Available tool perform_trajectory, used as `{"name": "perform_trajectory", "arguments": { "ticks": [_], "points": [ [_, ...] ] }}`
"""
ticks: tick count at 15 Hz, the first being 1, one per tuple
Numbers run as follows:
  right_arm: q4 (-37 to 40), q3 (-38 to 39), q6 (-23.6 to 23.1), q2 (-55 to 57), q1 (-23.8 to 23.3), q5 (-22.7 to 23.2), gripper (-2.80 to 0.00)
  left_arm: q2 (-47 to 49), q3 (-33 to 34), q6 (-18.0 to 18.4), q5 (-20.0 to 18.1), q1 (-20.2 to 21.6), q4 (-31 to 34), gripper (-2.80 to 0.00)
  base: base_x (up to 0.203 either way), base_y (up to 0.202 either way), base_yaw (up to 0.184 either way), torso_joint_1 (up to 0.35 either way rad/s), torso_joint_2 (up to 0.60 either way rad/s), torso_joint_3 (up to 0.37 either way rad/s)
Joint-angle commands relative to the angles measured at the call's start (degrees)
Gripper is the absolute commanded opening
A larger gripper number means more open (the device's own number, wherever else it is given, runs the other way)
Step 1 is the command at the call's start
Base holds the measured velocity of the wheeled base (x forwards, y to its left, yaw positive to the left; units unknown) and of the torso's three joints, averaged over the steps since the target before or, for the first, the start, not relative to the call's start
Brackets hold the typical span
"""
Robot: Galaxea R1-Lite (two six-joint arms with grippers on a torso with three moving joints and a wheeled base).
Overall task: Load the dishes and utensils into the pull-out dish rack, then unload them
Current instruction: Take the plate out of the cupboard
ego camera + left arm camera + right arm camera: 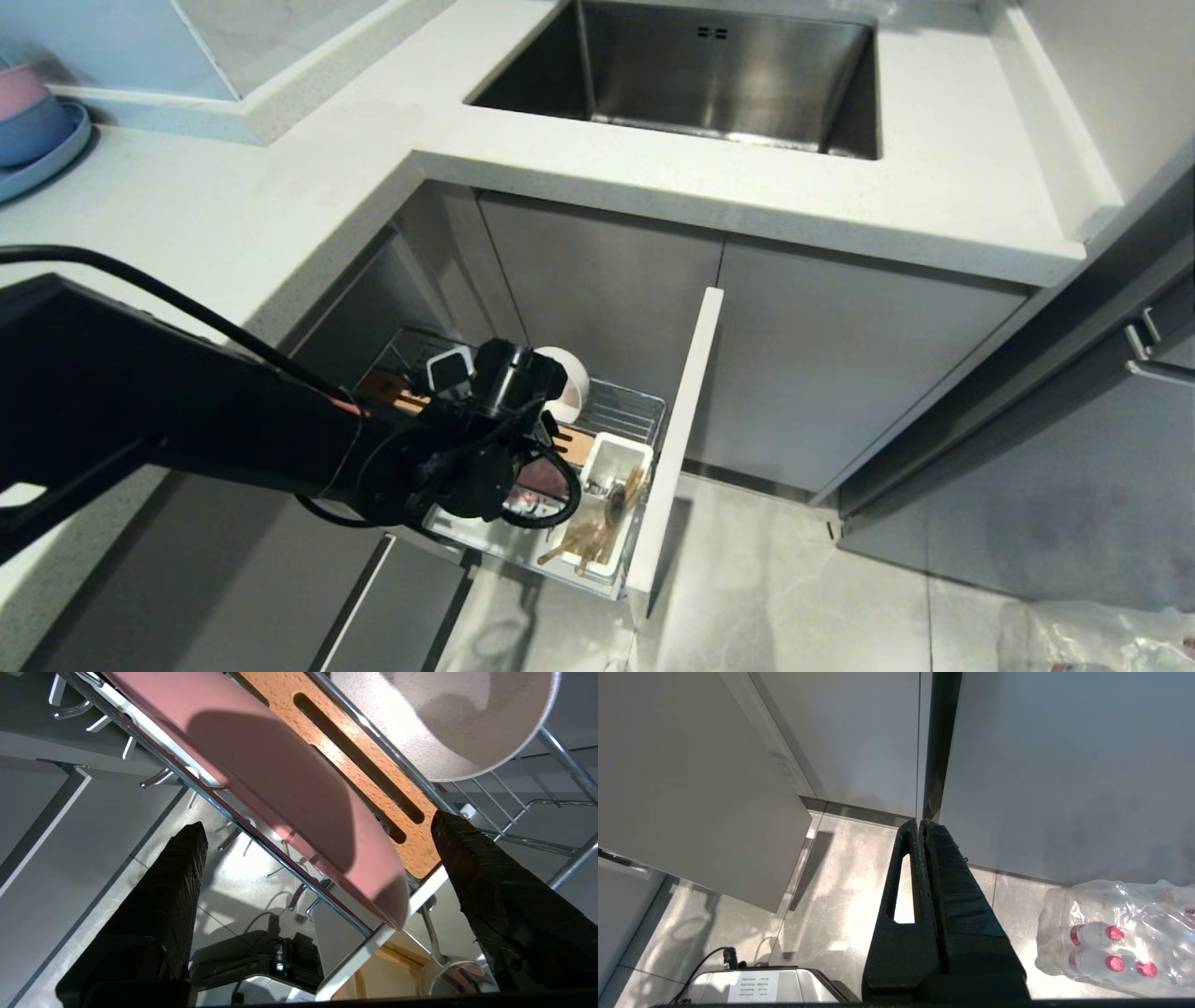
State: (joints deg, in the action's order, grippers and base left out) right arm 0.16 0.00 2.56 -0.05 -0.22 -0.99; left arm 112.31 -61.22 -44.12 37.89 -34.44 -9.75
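Hovering over the chrome wire pull-out dish rack [644, 411], the left gripper [317, 844] spreads its jaws wide, empty, straddling the salmon-pink round plate [280, 793] standing beside the slotted wood strip [364, 765]. Closing off-centre could tip it against the cream-white bowl [444, 718]. Room between wires looks tight.

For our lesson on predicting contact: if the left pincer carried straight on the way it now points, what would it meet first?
Most likely the pink plate standing on edge in the dish rack. The open left pincer has its rim between the fingers, though depth is hard to judge.
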Motion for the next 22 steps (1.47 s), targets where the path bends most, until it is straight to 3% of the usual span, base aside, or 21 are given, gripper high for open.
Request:
{"name": "perform_trajectory", "arguments": {
  "ticks": [1, 2, 3, 17, 22],
  "points": [
    [0.02, 0.09, -0.01, 0.05, -0.04, 0.02, -2.8, 0.41, -0.04, -0.27, 0.08, 0.34, -0.09, 0.0, 0.0, 0.0, 0.0, 0.0, 0.0, 0.0],
    [0.02, 0.09, 0.01, 0.05, -0.03, 0.02, -2.8, 0.6, -0.04, -0.27, 0.07, 0.48, -0.09, 0.0, 0.0, 0.0, 0.0, 0.0, 0.0, 0.0],
    [0.02, 0.09, 0.02, 0.05, 0.03, 0.02, -2.8, 0.63, -0.04, -0.27, 0.07, 0.42, -0.09, -2.8, 0.0, 0.0, 0.0, 0.0, 0.0, 0.0],
    [0.02, 0.09, -0.01, 0.05, 0.02, 0.02, -2.8, 0.01, 0.03, -0.18, -0.63, 0.13, 0.06, -2.8, 0.0, 0.0, 0.0, 0.0, 0.0, 0.0],
    [0.02, 0.09, 0.06, 0.05, 0.03, 0.02, -2.8, -3.66, 0.12, -0.18, -0.26, -1.92, 0.61, -2.8, 0.0, 0.0, 0.0, 0.0, 0.0, 0.0]
  ]
}}
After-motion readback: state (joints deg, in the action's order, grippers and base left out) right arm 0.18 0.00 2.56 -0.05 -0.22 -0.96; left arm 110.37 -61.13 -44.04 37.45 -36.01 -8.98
